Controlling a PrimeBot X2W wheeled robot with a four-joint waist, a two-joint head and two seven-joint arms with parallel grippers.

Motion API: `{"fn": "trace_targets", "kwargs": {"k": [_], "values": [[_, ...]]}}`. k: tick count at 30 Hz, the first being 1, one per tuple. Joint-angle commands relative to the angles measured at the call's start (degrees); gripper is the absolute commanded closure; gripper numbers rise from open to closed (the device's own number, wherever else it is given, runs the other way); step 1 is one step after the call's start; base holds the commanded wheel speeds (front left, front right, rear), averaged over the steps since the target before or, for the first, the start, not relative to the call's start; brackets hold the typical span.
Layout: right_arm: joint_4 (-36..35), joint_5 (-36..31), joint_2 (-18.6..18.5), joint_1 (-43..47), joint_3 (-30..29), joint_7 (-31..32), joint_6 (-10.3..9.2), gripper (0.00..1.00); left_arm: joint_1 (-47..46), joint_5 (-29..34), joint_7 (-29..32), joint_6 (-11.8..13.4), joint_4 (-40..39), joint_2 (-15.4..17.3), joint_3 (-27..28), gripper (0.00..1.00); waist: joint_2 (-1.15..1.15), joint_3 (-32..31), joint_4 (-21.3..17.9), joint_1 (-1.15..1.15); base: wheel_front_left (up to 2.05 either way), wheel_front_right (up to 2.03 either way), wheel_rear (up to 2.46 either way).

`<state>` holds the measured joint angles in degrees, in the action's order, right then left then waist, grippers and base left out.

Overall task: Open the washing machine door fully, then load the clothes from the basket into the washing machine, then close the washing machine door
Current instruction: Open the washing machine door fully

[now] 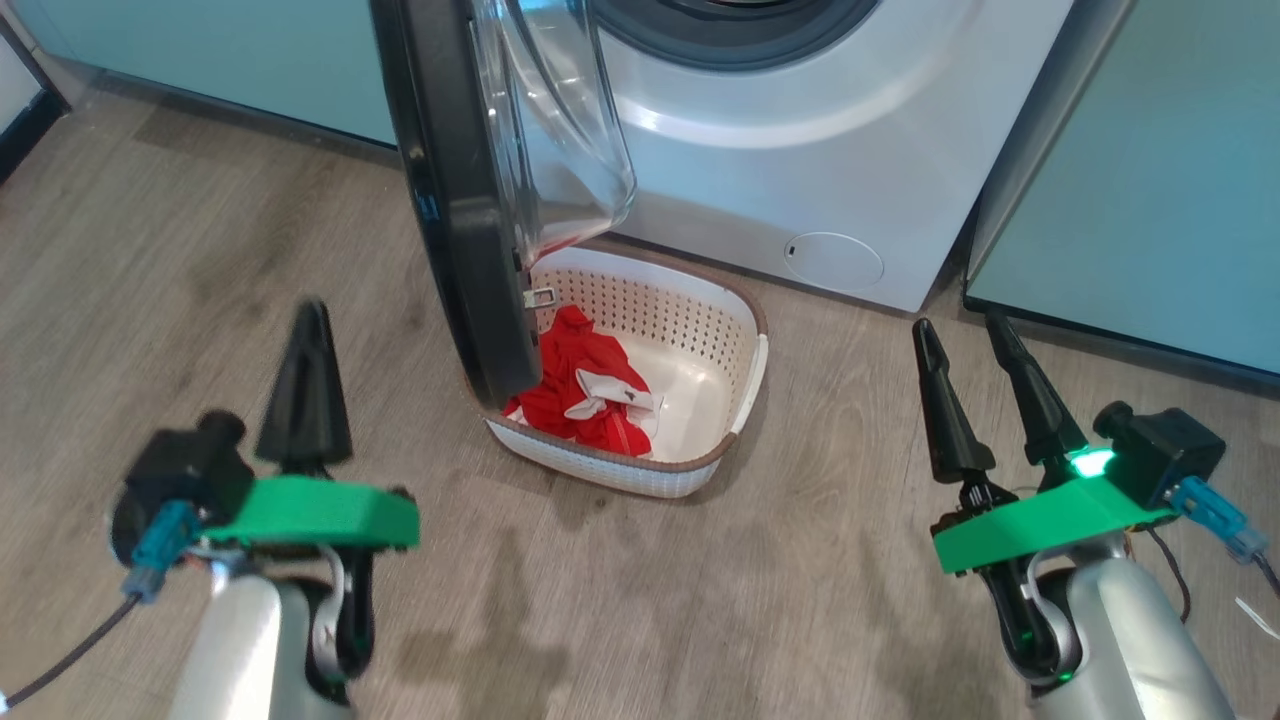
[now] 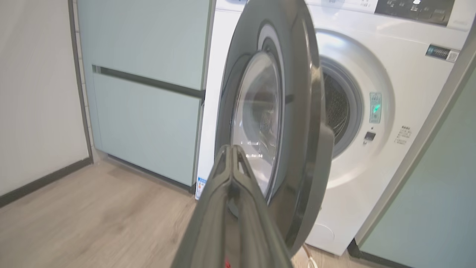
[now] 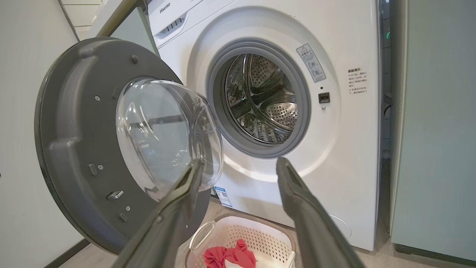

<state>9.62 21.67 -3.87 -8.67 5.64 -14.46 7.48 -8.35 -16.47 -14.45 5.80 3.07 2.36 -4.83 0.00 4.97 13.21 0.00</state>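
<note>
Red clothes in the basket, by the open washing machine door.
Left jaws clenched, right jaws released, both holding nothing.

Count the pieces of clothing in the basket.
1: a red garment with a white part, in the left half of the basket, partly behind the open door. More could be hidden under it.

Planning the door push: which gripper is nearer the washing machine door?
Left. The left gripper, shut, sits to the left of the washing machine door, facing its black outer rim. The right gripper, open, is farther off, beyond the basket on the door's glass-bowl side.
</note>
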Motion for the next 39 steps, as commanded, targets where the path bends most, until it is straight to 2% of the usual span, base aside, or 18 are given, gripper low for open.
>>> {"fn": "trace_targets", "kwargs": {"k": [1, 6, 15, 25, 31, 39], "values": [[-1.58, -0.63, 0.40, -0.92, 1.11, -0.53, 0.01, 0.00, -4.11, 2.58, -0.55, 0.66, -4.49, 0.52, 2.31, 1.00, 0.00, 0.26, 0.00, 0.00, 0.00, 0.00, 0.00], [-1.42, -0.83, 0.28, -1.79, 1.49, -0.53, 0.01, 0.00, -8.48, 3.47, -0.55, 2.57, -10.74, 0.52, 2.06, 1.00, 0.00, 1.03, -0.53, 0.00, 0.00, 0.00, 0.00], [-1.14, -0.96, 0.31, -2.73, 3.01, -0.53, 0.01, 0.00, -14.70, 2.09, -0.55, 2.65, -12.19, 0.52, -2.58, 1.00, 0.00, 2.14, -2.70, 0.00, 0.00, 0.00, 0.00], [-1.09, -0.72, 0.66, -3.31, 3.13, -0.53, 0.01, 0.00, -14.48, -0.57, -0.55, 1.94, 4.58, 0.52, -11.90, 1.00, 0.00, 3.12, -5.67, 0.00, 0.00, 0.00, 0.00], [-1.30, -0.67, 0.80, -3.31, 3.01, -0.53, 0.01, 0.00, -14.42, -2.20, -0.55, 1.97, 10.22, 0.52, -13.17, 1.00, 0.00, 3.72, -6.11, 0.00, 0.00, 0.00, 0.00], [-1.38, -0.69, 0.90, -3.36, 3.41, -0.53, 0.01, 0.00, -15.02, -3.74, -0.55, 2.19, 14.62, 0.52, -11.51, 1.00, 0.00, 4.17, -5.17, 0.00, 0.00, 0.00, 0.00]]}}
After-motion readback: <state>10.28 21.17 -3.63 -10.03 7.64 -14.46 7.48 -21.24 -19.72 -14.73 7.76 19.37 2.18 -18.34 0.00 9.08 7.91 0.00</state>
